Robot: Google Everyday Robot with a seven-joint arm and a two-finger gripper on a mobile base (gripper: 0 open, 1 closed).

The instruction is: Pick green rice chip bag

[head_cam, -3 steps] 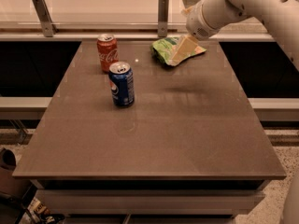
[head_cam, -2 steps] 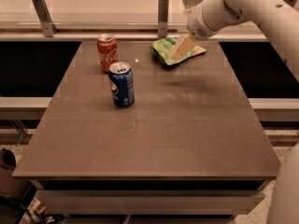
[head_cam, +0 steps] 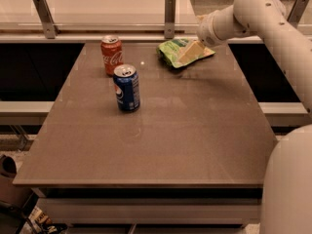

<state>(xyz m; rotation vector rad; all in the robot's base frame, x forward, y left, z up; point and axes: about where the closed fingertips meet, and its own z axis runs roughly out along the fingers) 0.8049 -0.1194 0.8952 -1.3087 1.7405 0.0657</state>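
Note:
The green rice chip bag (head_cam: 171, 52) lies flat at the far edge of the table, right of centre, with an orange corner on its right side. My gripper (head_cam: 190, 52) reaches in from the upper right on the white arm and sits low over the bag's right half, covering part of it. I cannot make out whether it touches the bag.
A red soda can (head_cam: 111, 55) stands at the far left of the brown table (head_cam: 195, 130), and a blue soda can (head_cam: 127, 87) stands just in front of it. A rail with metal posts (head_cam: 169, 14) runs behind the table. My white body (head_cam: 290, 189) fills the lower right.
The gripper has moved lower over the bag. The bag and both cans have stayed in place.

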